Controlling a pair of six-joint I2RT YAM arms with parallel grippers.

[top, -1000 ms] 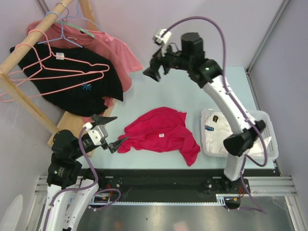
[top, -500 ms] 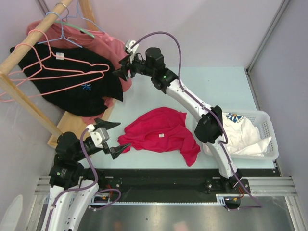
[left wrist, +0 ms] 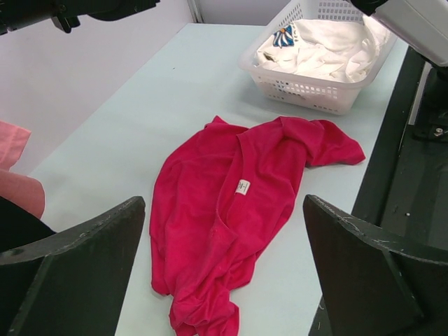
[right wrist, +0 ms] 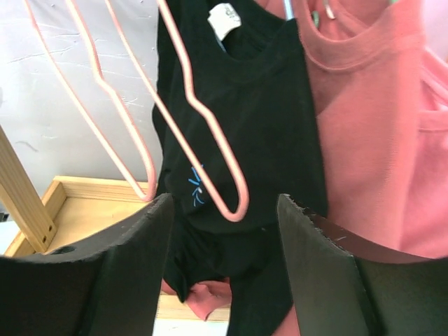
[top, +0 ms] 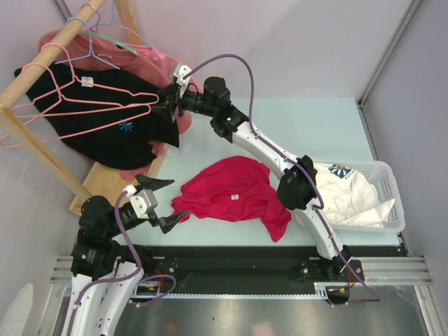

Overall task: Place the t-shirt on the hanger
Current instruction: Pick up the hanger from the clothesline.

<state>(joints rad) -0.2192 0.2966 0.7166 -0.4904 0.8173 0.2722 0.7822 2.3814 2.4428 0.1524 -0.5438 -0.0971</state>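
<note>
The crimson t-shirt (top: 231, 196) lies crumpled on the table, white neck label up; it also shows in the left wrist view (left wrist: 238, 210). My left gripper (top: 168, 201) is open and empty just left of the shirt's edge, above the table (left wrist: 222, 203). Two pink wire hangers hang on the rack in front of the black t-shirt. My right gripper (top: 165, 106) is open at the right end of one pink hanger (top: 105, 104). In the right wrist view that hanger's rounded end (right wrist: 233, 216) sits between the open fingers (right wrist: 224, 203), not gripped.
A wooden rack (top: 42, 77) at the far left carries a black t-shirt (right wrist: 266, 105), a salmon-pink t-shirt (right wrist: 378, 126), a second pink hanger (right wrist: 148, 197), and blue and green hangers. A white basket (top: 392, 210) with white clothing stands at the right.
My right arm has swung left from over the table's back to the rack, ending with its open jaws round the pink hanger's end. My left gripper barely shifted.
</note>
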